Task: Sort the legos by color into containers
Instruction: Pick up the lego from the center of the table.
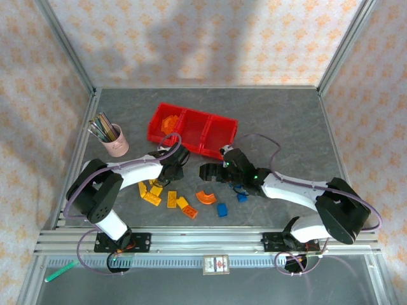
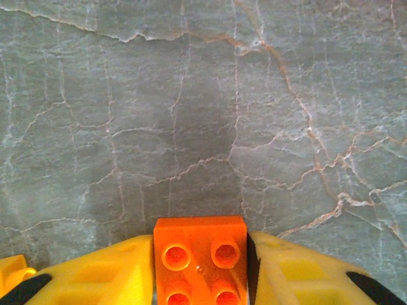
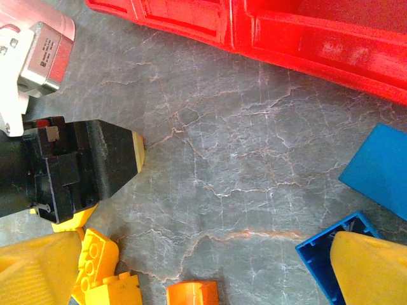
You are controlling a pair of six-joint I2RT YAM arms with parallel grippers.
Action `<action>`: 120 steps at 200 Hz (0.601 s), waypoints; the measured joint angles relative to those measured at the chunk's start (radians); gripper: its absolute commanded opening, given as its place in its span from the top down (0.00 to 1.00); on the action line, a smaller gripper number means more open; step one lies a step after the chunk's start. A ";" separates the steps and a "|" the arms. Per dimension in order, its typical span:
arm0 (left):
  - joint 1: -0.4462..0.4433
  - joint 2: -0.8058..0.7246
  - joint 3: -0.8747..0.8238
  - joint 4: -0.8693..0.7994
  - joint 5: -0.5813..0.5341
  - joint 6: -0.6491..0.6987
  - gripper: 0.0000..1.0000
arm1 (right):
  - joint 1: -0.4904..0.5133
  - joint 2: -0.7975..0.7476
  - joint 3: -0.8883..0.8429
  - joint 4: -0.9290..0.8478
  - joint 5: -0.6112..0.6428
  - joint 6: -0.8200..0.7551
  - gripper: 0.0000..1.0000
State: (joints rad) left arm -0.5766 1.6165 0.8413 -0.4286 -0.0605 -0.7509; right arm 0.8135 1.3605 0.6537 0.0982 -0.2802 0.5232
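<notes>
L gripper (image 2: 200, 251) on orange brick (image 2: 200, 264)

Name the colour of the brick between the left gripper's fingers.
The brick is orange, clearest in the left wrist view.

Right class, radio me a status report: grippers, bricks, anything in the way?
Left gripper shut on orange brick. Right gripper open beside blue brick. Red bins nearby, nothing seen blocking.
</notes>
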 measured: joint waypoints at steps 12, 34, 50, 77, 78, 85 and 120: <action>0.000 0.000 0.001 0.000 0.000 0.000 0.65 | 0.000 0.000 0.000 -0.002 0.000 0.000 0.00; 0.000 -0.003 0.002 0.000 0.000 0.000 0.66 | 0.000 0.000 0.005 -0.011 0.001 0.000 0.00; 0.000 -0.019 0.002 -0.002 -0.005 0.000 0.66 | 0.000 0.000 0.020 -0.024 0.004 -0.001 0.00; 0.000 -0.074 0.029 -0.026 -0.035 0.009 0.66 | 0.000 -0.012 0.053 -0.039 0.021 -0.005 0.00; 0.000 -0.076 0.032 -0.029 -0.036 0.011 0.66 | 0.000 -0.013 0.055 -0.040 0.023 -0.006 0.00; 0.003 -0.089 0.049 -0.038 -0.047 0.018 0.66 | -0.001 -0.019 0.065 -0.047 0.026 -0.008 0.00; 0.060 -0.135 0.177 -0.072 -0.084 0.070 0.66 | -0.017 -0.030 0.149 -0.106 0.061 -0.011 0.00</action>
State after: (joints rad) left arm -0.5167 1.4815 1.0187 -0.5007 -0.1444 -0.6811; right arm 0.7963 1.3308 0.8028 -0.0074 -0.2192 0.5125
